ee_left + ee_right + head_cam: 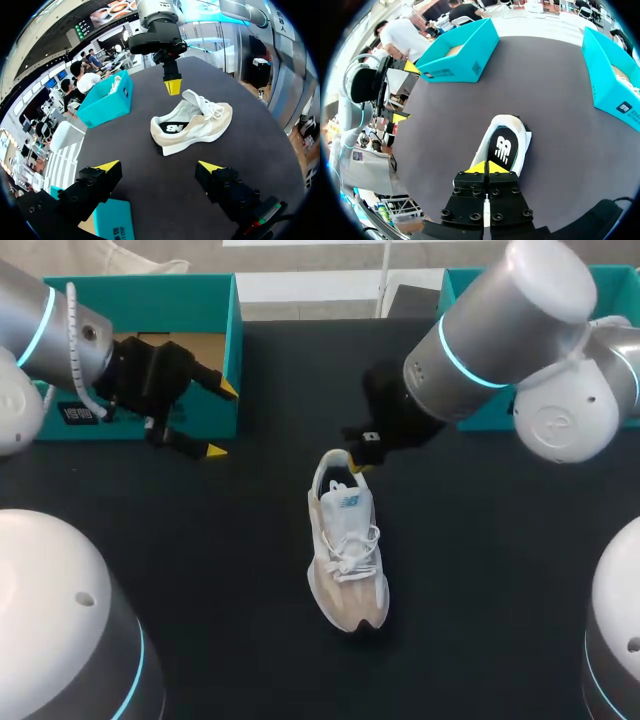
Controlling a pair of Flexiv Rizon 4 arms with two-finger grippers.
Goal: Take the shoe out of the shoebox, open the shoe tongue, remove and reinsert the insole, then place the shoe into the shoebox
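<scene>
A white and beige sneaker (346, 552) lies upright in the middle of the black table, toe toward the near edge, laces crossed over the tongue. Its black insole (503, 146) shows inside the heel opening. My right gripper (358, 462) is shut, its yellow tips pressed together in the air above the heel; nothing visible is pinched between them. In the left wrist view the sneaker (194, 124) lies ahead of my open left gripper (159, 166), well apart from it. That left gripper (220, 420) hangs by the front wall of the left teal shoebox (205, 410).
A second teal shoebox (490, 410) stands at the back right, partly behind my right arm. The black tabletop (500, 570) stretches bare around the sneaker. My arms' white bases fill the near corners.
</scene>
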